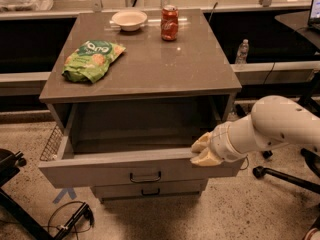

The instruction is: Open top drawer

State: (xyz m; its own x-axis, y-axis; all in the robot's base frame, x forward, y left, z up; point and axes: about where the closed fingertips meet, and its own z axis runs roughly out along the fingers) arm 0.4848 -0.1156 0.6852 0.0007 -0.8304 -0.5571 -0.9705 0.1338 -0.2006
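Flat grey-brown cabinet top [165,69], seen from the front and above. Green snack bag [93,59] lies flat near the left edge. White bowl [129,19] stands at the rear, left of centre. Red soda can [169,22] stands upright just beside the bowl, to its right, apart from it. The cabinet stands on a speckled floor [240,209] bearing a blue tape mark [64,194] at front left. Gripper [205,151] sits at the right end of the top drawer [100,171] front's upper edge, below the cabinet top.
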